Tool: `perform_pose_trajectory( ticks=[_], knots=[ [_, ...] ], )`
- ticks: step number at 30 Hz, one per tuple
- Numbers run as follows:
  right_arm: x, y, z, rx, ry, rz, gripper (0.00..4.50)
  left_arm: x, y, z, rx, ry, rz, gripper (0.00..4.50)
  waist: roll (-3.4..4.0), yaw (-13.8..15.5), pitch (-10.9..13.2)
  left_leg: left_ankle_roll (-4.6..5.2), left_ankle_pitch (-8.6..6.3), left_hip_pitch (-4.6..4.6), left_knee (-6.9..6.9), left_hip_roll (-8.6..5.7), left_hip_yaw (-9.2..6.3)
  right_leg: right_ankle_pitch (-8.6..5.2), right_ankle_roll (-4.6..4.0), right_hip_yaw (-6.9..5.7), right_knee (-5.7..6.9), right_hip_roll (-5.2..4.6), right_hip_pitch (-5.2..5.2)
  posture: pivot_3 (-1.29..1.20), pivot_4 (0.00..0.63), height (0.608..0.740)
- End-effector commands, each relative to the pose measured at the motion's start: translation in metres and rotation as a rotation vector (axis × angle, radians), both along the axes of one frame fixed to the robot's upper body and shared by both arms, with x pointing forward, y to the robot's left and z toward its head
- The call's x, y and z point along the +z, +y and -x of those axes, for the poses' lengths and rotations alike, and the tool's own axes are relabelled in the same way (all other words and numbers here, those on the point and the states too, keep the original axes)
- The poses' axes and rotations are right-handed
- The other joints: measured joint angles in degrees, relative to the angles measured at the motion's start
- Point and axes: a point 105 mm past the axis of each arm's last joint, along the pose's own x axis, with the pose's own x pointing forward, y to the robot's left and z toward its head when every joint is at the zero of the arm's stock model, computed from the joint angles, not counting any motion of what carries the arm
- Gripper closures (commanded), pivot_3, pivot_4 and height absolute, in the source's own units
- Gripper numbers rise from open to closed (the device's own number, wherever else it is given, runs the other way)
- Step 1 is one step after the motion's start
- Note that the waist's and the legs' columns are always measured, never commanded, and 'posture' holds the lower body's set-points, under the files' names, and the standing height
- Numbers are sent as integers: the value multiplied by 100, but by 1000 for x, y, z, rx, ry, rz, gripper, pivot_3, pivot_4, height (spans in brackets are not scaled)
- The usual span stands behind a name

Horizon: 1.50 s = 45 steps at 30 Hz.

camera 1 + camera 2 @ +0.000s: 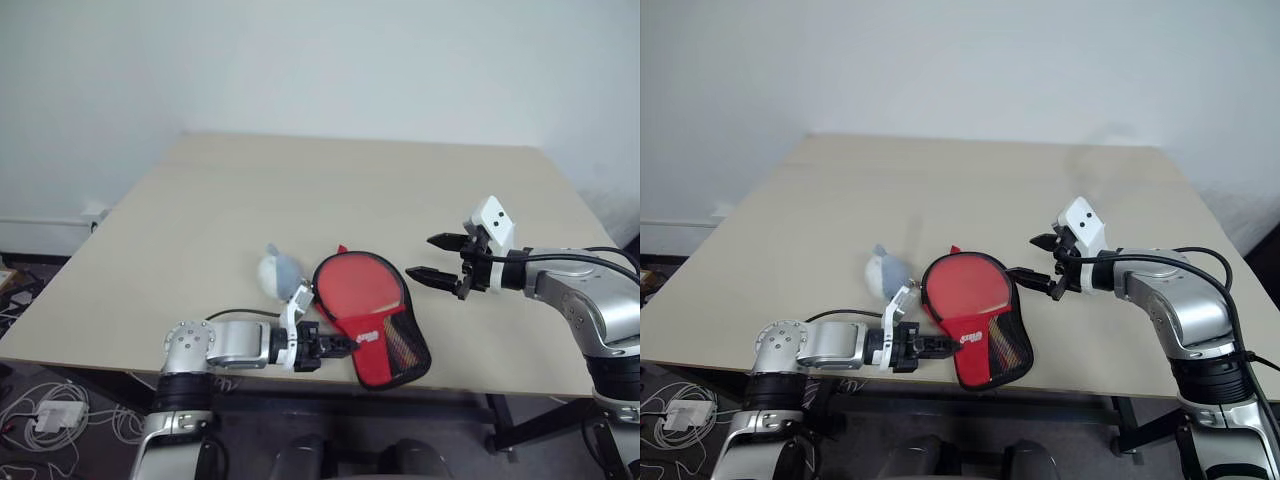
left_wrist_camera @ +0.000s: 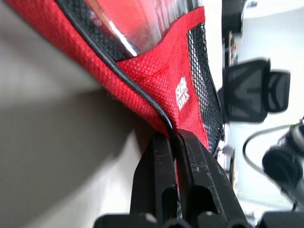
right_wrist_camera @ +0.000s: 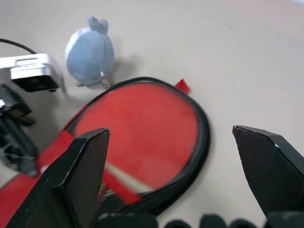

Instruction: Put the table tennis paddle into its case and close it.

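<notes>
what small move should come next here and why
Probably bring the open right gripper down to the black zipper rim by the round red rubber-faced paddle. The paddle already lies inside the red fabric paddle-shaped case, the rim still gapes around it, and the left gripper is shut on the case's narrow end, pulling on it.

L arm low at the near edge of the table [image 1: 200,200], forearm level, pointing toward the robot's right. L gripper [image 1: 345,346] has both black fingers [image 2: 190,175] pressed together, pinching the red fabric edge of the case [image 1: 395,350] at its near end. R arm comes in from the right side, elbow bent, forearm angled toward the table's middle, held above the surface. R gripper [image 1: 432,257] has its fingers [image 3: 80,166] spread wide apart, nothing between them, tips aimed left and slightly down, just right of the case.
</notes>
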Motion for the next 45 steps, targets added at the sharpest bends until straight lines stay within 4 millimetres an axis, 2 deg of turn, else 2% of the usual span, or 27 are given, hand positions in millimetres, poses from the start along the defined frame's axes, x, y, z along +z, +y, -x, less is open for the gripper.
perform_pose_trajectory(
  ticks=[1, 6, 8, 14, 18, 22, 25, 31, 37, 39, 45],
  knots=[
    [13, 5, 1, 23, -59, -6, 0, 2, 1, 24, -111, 28, 21, 4480, -2, 2, 2, 0, 0, -1, 0, -1, 0, 0, -1, 0, 1, 0, -1, 0, 0, 706],
    [11, 6, 0, 25, -56, -7, 0, 15, 9, 49, -222, 53, 39, 4480, -7, 2, 18, 0, 0, -3, -1, -2, 1, -10, -11, 6, 0, -2, -6, 0, 0, 706],
    [10, 7, 0, 29, -55, -8, 0, 16, 11, 51, -227, 65, 31, 4480, -7, 16, 29, 0, 0, -5, -2, -5, 2, -13, -8, 9, 0, -4, -8, 0, 0, 706],
    [10, 9, -1, 34, -56, -13, 0, 15, 13, 48, -218, 60, -9, 4480, -2, 28, 38, -1, 0, -8, -4, -19, 8, -20, 5, 12, -1, -18, -10, 0, 0, 706],
    [9, 9, 0, 33, -54, -15, 0, 10, 14, 31, -157, 6, -64, 4480, -3, 32, 40, -1, 1, -10, -8, -20, 9, -20, 5, 12, -2, -18, -14, 0, 0, 706],
    [8, 10, 1, 34, -52, -15, 0, 6, 12, 24, -125, -1, -71, 4480, -4, 29, 41, -6, 3, -10, -7, -20, 10, -19, 5, 12, -1, -18, -14, 0, 0, 706],
    [9, 10, 1, 36, -52, -14, 0, 6, 8, 22, -107, -3, -49, 3907, -7, 46, 45, -11, 7, -10, -7, -20, 9, -18, 5, 11, -1, -19, -14, 0, 0, 706],
    [10, 10, 0, 38, -53, -10, 0, 9, 7, 23, -101, -9, -30, 1990, -14, 64, 50, -11, 7, -11, -7, -20, 10, -16, 3, 11, -2, -21, -15, 0, 0, 706],
    [10, 12, -1, 45, -52, -10, 0, 27, 27, 13, -91, -82, -35, 138, -15, 61, 51, -14, 9, -15, -8, -20, 9, -17, 2, 9, 2, -20, -26, 0, 0, 706],
    [10, 13, -1, 50, -48, -11, 0, 46, 40, 12, -122, -163, -25, 62, -19, 57, 56, -19, 12, -15, -9, -20, 9, -16, 1, 9, 7, -20, -27, 0, 0, 706],
    [8, 17, -2, 59, -46, -16, 0, 68, 62, 7, -190, -393, -93, 62, -14, 70, 75, -25, 15, -15, -19, -21, 29, -11, -6, 8, 5, -27, -39, 0, 0, 706]
  ],
)
